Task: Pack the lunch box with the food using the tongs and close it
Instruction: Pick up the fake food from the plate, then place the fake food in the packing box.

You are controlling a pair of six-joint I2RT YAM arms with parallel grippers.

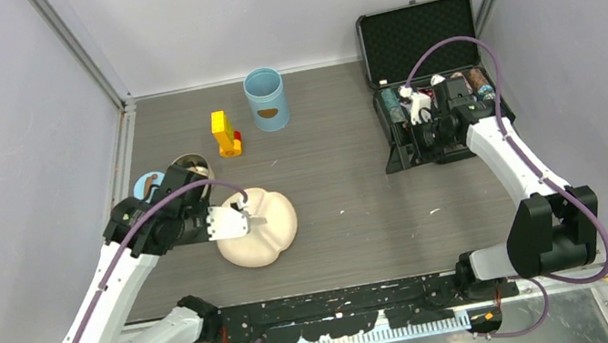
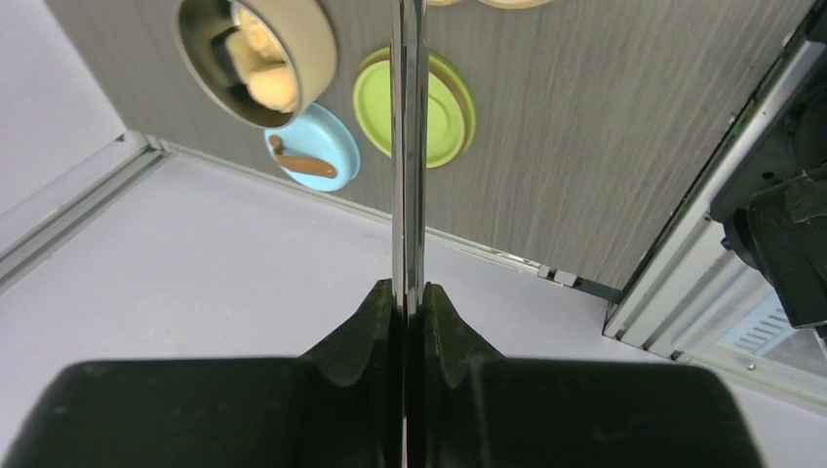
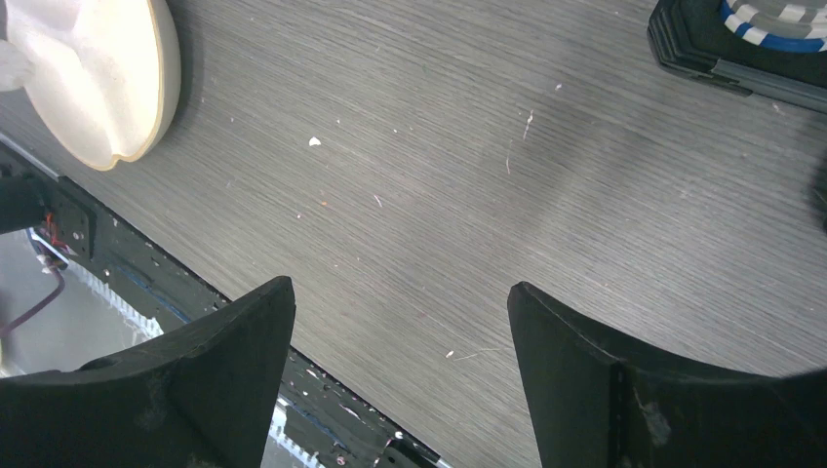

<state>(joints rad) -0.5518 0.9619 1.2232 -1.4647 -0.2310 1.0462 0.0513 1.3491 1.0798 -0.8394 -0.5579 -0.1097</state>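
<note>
From above, the cream plate [image 1: 278,231] sits on the desk [image 1: 350,192], and the left gripper [image 1: 244,221] hovers right over the plate's left half. Behind the plate stands the light-blue canister [image 1: 266,99], upright and uncovered. A yellow block [image 1: 226,134] sits just left of the canister. Just left of the plate, partly under the arm, there's the steel bowl [image 1: 191,164] with the blue lid [image 1: 146,184] beside it. Well off to the plate's right is the open black case [image 1: 419,33], and the right gripper [image 1: 415,106] hangs above it.

Over to the left wrist camera: the gripper is pinched tight on the tongs [image 2: 408,146], both thin metal arms pressed together and running straight out from between the fingers. Past them lies the bowl, open, with beige food [image 2: 261,68] inside. The green lid [image 2: 444,107] lies flat on the desk next to the bowl, and the blue lid, brown handle up, sits between them at the desk's edge.

Right wrist camera now: fingers spread wide, nothing between them, only bare wood grain below. The plate's rim shows at upper left, a corner of the case at upper right.
</note>
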